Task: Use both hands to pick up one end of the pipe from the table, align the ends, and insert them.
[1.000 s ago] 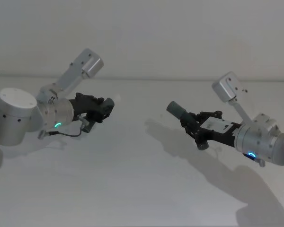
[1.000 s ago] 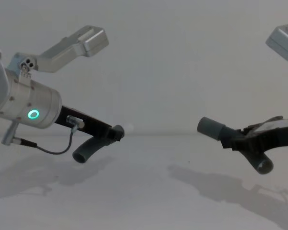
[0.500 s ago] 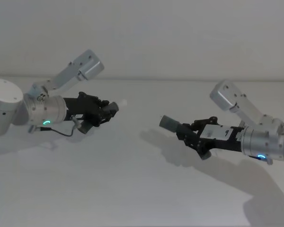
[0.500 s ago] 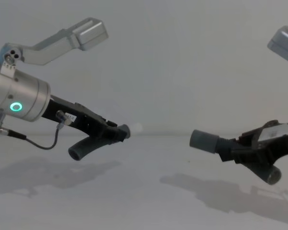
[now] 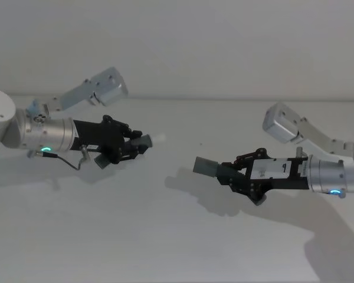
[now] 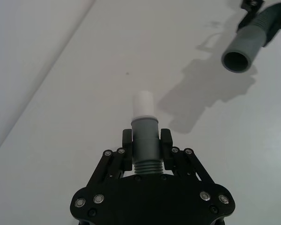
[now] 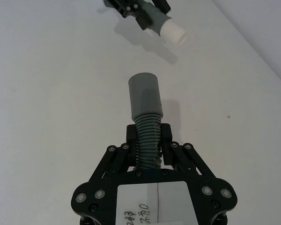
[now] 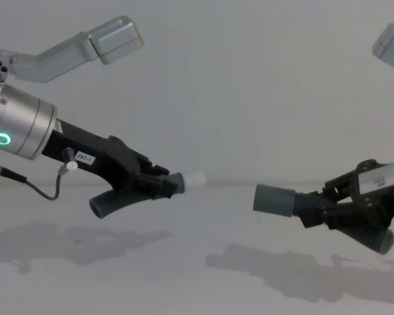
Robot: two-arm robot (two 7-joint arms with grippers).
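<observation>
Within the last second both arms have swung level and drawn inward above the plain white-grey worktop point(image 5: 165, 242). The black angular left gripper point(image 8: 160, 184), jaws clenched on one dark grey ribbed hose piece point(image 6: 144, 140), now aims its pale whitish tip point(image 8: 195, 179) at the wide grey sleeve point(image 8: 274, 199) of the second bent hose piece point(image 7: 147, 133), gripped tight in the right gripper point(image 5: 226, 174) jaws. The ends are apart and, by the left wrist view, probably still off-axis; insertion awaits.
</observation>
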